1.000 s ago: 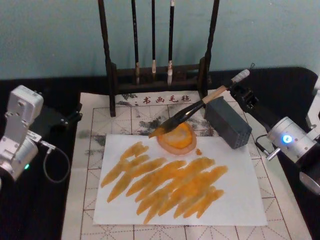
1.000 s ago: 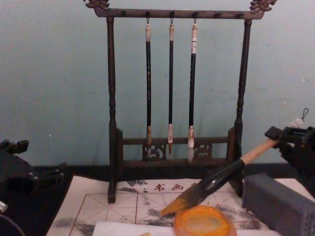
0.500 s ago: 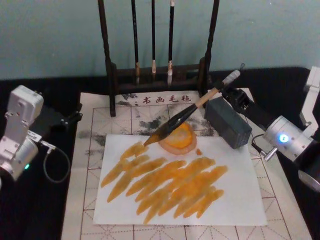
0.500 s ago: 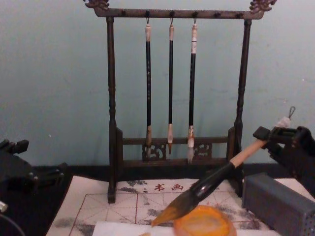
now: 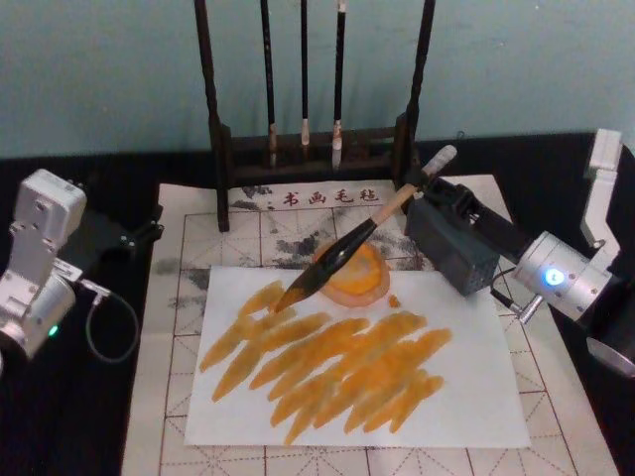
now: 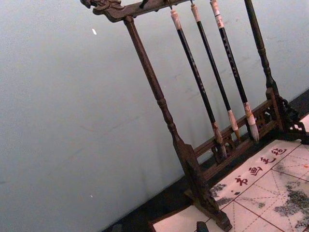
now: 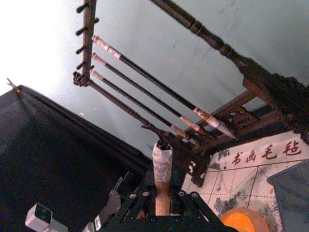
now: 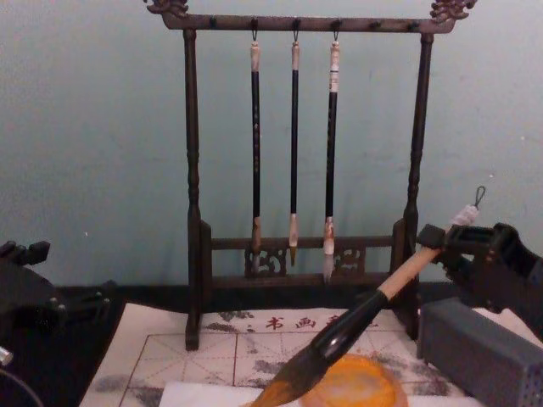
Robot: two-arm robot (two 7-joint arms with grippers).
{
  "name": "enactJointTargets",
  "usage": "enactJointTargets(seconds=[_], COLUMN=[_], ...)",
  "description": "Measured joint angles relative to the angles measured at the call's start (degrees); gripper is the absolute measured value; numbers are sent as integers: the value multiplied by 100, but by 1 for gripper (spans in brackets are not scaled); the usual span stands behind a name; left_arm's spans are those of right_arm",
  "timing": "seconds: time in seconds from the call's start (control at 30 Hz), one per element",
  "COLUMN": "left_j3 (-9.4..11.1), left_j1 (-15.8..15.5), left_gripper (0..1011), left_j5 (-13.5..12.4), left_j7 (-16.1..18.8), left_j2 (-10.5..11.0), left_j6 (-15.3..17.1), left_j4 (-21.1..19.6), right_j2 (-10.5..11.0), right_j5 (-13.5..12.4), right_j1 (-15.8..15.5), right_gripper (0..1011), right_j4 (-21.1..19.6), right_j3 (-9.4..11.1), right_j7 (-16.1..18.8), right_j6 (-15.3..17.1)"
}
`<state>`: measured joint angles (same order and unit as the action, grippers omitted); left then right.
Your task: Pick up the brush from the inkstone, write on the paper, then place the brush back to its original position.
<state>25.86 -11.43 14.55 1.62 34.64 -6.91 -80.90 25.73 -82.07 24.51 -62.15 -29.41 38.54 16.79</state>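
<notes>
My right gripper (image 5: 425, 181) is shut on the tan handle of the brush (image 5: 342, 250), just below its whitish end cap. The brush slants down to the left, crossing over the orange inkstone (image 5: 365, 278). Its orange-stained bristles end above the upper part of the white paper (image 5: 476, 397), near the orange strokes; I cannot tell whether they touch it. The chest view shows the brush (image 8: 352, 326) slanting from the right gripper (image 8: 441, 246) down past the inkstone (image 8: 365, 386). In the right wrist view the handle (image 7: 162, 166) stands between the fingers. My left arm (image 5: 40, 258) is parked at the left.
A grey rectangular block (image 5: 451, 243) lies right of the inkstone, under my right gripper's arm. A dark wooden rack (image 5: 313, 149) with three slim hanging brushes stands at the back. The gridded mat (image 5: 189, 228) with red characters lies under the paper.
My right gripper has moved left and nearer with the brush. The bristle tip has passed from beside the inkstone to over the paper's upper edge.
</notes>
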Motion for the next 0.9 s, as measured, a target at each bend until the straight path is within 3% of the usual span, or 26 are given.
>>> enactJointTargets(seconds=[0.47, 0.9], left_j3=[0, 0], left_j1=[0, 0], left_gripper=[1001, 1001], left_j5=[0, 0], left_j7=[0, 0], left_j2=[0, 0], left_j6=[0, 0], left_j4=[0, 0], right_j2=[136, 223], right_j5=[149, 265], right_j1=[189, 224], right_gripper=[184, 184], right_j4=[17, -83], right_j3=[-465, -765], right_j7=[370, 544], right_j6=[142, 208])
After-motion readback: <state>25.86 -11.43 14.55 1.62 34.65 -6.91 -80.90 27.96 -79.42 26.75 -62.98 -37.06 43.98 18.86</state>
